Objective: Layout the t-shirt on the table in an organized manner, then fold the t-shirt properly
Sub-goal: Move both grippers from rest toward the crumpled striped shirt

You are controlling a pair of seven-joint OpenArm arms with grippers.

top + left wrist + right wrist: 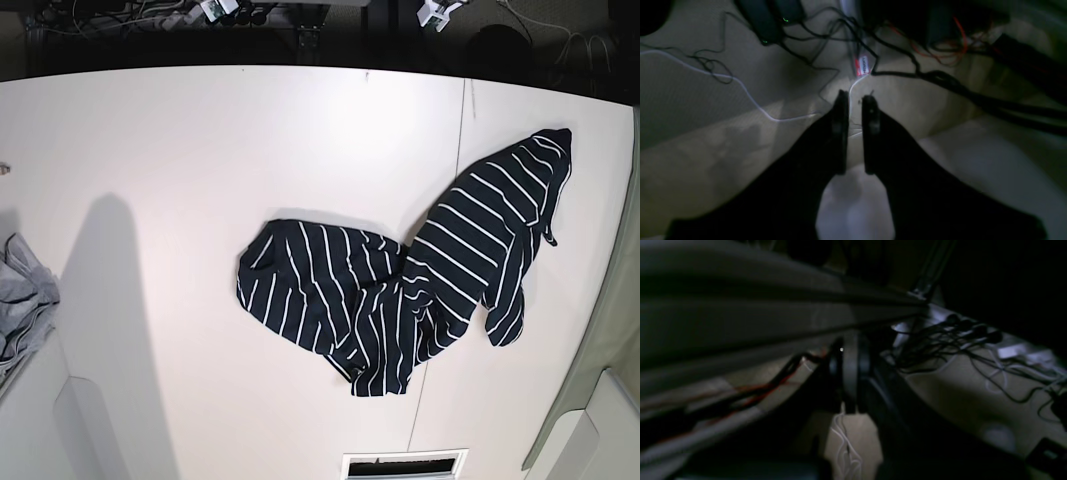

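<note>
Tools both off the surface, t-shirt (400, 280) not yet laid out.
Left tool (855, 100) shows a narrow gap w/ nothing between the fingers; right tool (850, 350) is pressed closed & empty. Both wrist views look at cables (907, 71) & floor, not at cloth, and just the tips of both arms show at the top edge of the base view. T-shirt sits crumpled right of the surface (180, 160) centre, twisted into two lobes: one bunched mid-surface, the other stretching toward the far right corner, across the thin dark seam. Grey cloth (25, 300) lies at the left edge, well apart. Progress looks approx nil: no flattening, sleeves not sorted, no fold made. Left to do: reach in, spread it flat, then fold.
</note>
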